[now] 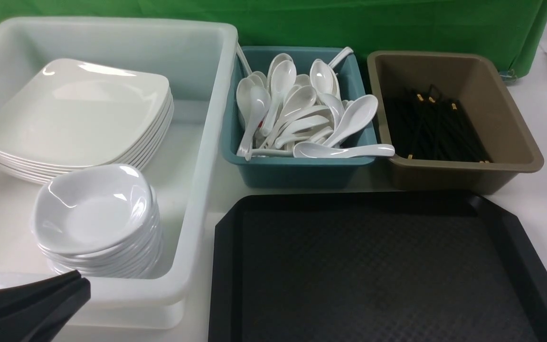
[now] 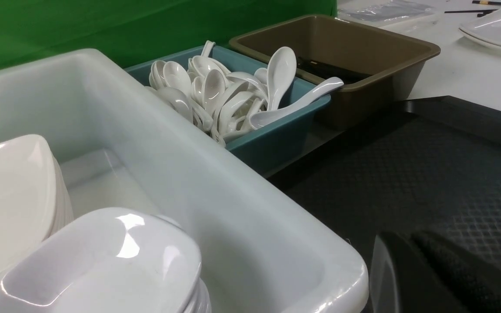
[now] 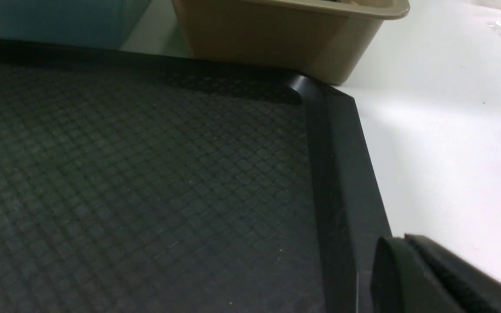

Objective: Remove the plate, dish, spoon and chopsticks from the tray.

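left claw (image 1: 31, 304) shut, tray (image 1: 373, 266), white tub (image 1: 197, 190) beside

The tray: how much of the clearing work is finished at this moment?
It looks finished. The tray holds nothing. Plates and dishes are stacked in the white tub, spoons fill the teal bin, and chopsticks lie in the brown bin. Both pincers are shut on nothing. Nothing seems left.

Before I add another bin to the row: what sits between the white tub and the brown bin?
The teal bin, heaped with white spoons, fills that stretch between the white tub and brown bin; the front view shows it.
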`<action>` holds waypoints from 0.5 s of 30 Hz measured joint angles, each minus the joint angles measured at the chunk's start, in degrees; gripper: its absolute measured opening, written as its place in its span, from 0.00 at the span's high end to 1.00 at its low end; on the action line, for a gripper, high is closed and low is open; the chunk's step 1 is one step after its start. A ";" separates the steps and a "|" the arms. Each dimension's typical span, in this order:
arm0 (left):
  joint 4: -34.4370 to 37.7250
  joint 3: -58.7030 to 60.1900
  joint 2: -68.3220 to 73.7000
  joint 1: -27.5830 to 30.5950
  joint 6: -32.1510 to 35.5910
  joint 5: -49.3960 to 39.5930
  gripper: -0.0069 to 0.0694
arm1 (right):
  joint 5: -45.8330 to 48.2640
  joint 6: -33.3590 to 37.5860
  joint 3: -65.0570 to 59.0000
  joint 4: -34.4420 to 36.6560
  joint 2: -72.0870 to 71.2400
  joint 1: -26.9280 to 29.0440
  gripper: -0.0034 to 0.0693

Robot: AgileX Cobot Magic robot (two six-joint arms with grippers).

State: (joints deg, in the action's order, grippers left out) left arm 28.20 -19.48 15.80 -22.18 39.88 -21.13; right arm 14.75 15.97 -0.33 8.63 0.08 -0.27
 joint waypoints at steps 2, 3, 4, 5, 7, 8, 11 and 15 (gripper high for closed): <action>0.00 0.00 0.00 0.00 0.00 0.00 0.89 | 0.00 0.00 0.00 0.00 0.00 0.00 0.92; 0.00 0.00 0.00 0.00 0.00 0.00 0.89 | 0.00 0.00 0.00 0.00 0.00 0.00 0.92; 0.00 0.00 0.00 0.00 0.00 0.00 0.89 | -0.05 0.00 0.00 0.00 0.00 0.00 0.91; 0.00 0.00 0.00 0.00 0.00 0.00 0.89 | -0.05 0.00 0.00 0.00 0.00 0.00 0.91; 0.00 0.05 0.00 0.00 0.00 0.00 0.89 | -0.05 0.00 0.00 0.00 0.00 0.00 0.91; 0.00 0.05 0.00 0.00 0.00 0.00 0.89 | -0.05 0.00 0.00 0.00 0.00 0.00 0.90; 0.00 0.05 0.00 0.00 0.00 0.00 0.89 | -0.19 0.00 0.00 0.00 0.00 0.00 0.89; -1.81 0.05 0.00 0.00 0.39 1.31 0.89 | -0.19 0.00 0.00 0.00 -0.05 0.00 0.88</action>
State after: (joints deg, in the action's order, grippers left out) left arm 26.39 -19.43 15.80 -22.18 40.27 -19.83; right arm 14.56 15.97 -0.33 8.63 0.03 -0.27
